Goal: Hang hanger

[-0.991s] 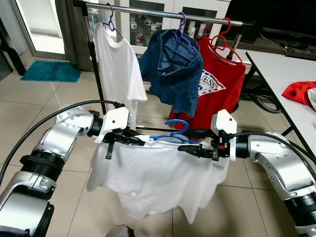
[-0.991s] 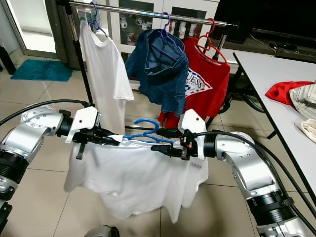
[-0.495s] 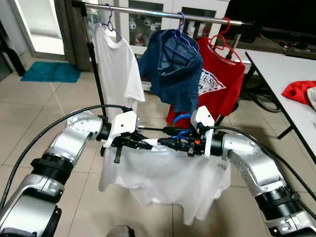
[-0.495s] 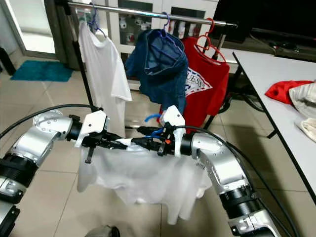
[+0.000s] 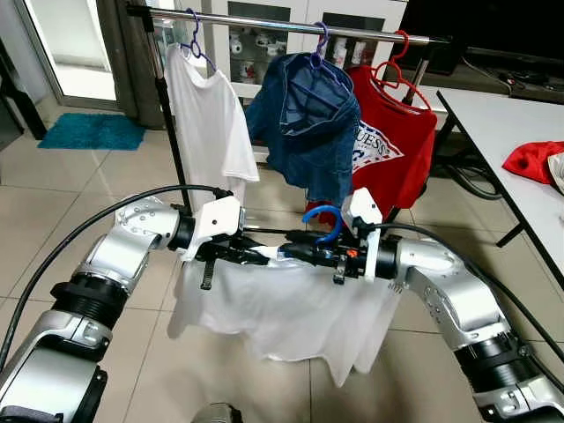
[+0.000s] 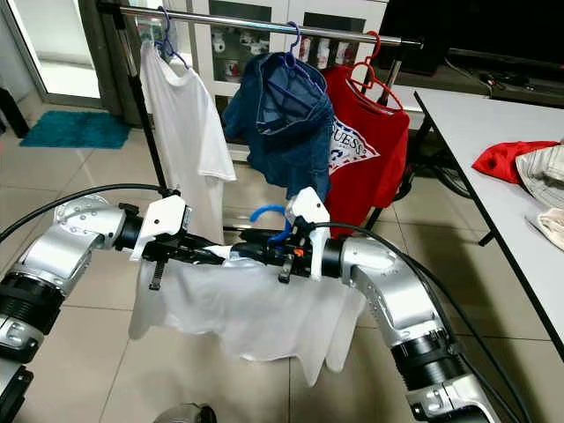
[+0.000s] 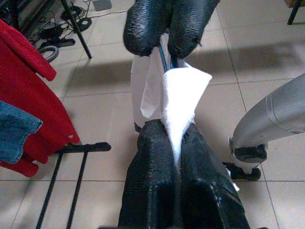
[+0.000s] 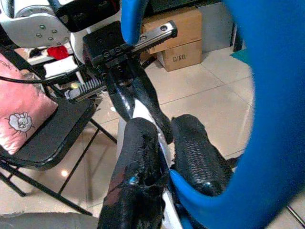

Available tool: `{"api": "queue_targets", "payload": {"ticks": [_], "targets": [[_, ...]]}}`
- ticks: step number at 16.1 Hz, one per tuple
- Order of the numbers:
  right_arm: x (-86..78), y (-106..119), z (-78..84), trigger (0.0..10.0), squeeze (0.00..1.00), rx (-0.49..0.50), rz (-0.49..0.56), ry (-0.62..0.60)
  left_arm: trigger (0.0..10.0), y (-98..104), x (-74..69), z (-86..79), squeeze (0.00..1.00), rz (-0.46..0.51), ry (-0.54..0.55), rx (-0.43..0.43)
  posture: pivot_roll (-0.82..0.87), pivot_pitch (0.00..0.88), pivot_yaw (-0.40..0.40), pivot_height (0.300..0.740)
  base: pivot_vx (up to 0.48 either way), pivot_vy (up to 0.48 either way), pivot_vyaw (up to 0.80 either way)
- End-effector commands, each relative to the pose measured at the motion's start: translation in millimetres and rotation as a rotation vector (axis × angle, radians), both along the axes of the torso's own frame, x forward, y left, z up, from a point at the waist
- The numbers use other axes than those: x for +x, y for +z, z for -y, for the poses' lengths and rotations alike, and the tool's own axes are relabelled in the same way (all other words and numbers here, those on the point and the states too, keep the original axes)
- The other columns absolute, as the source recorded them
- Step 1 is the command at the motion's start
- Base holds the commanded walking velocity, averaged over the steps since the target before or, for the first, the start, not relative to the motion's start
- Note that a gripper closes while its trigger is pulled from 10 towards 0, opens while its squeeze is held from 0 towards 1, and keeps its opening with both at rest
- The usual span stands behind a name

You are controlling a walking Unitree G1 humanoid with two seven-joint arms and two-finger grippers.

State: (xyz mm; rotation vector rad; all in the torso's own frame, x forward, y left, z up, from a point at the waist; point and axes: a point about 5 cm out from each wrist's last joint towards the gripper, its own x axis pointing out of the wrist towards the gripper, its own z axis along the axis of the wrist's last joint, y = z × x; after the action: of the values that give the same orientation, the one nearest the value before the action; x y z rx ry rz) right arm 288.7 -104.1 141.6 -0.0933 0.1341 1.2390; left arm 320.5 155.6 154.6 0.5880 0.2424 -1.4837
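A blue hanger (image 5: 321,219) carries a white T-shirt (image 5: 273,304) that droops below both arms, in front of the clothes rail (image 5: 282,21). My left gripper (image 5: 256,254) is shut on the shirt's cloth (image 7: 179,95) beside the hanger's end. My right gripper (image 5: 296,252) is shut on the hanger close by, just below the hook. The two grippers meet tip to tip. In the left wrist view my left gripper (image 7: 174,131) pinches only white cloth. The right wrist view has my right gripper (image 8: 165,128) clamped on the blue hanger (image 8: 267,119).
On the rail hang a white T-shirt (image 5: 207,115), a denim jacket (image 5: 308,123) and a red T-shirt (image 5: 392,145). A white table (image 5: 511,132) with a red cloth (image 5: 531,162) stands on the right. A teal mat (image 5: 92,129) lies on the tiled floor at the far left.
My right gripper has slid left along the hanger until it meets the left gripper. The shirt has bunched narrower and the blue hook now stands higher.
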Motion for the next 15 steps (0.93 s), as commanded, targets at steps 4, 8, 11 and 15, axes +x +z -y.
{"api": "queue_targets", "payload": {"ticks": [4,8,11,15], "targets": [[-3.1,-1,5.2,0.0,0.00,0.001,-0.022,-0.026,0.0,19,6.6,-0.4,0.00,0.084,0.033,-0.110,-0.08,0.000,-0.014,0.740,0.000,0.000,0.00],[-1.7,0,6.8,1.6,0.00,-0.017,0.002,-0.023,0.0,26,9.0,-7.0,0.00,0.106,0.078,-0.151,-0.06,0.000,-0.027,0.740,0.000,0.000,0.00],[-0.4,-2,3.0,10.0,0.00,-0.030,-0.010,-0.019,0.0,27,5.1,-7.9,0.00,0.098,0.060,-0.158,-0.06,0.000,-0.029,0.740,0.000,0.000,0.00],[3.1,1,20.8,10.0,0.62,-0.082,0.028,-0.015,0.0,31,1.2,-11.2,0.00,0.110,0.049,-0.150,-0.04,0.000,-0.046,0.740,0.000,0.000,0.00]]}}
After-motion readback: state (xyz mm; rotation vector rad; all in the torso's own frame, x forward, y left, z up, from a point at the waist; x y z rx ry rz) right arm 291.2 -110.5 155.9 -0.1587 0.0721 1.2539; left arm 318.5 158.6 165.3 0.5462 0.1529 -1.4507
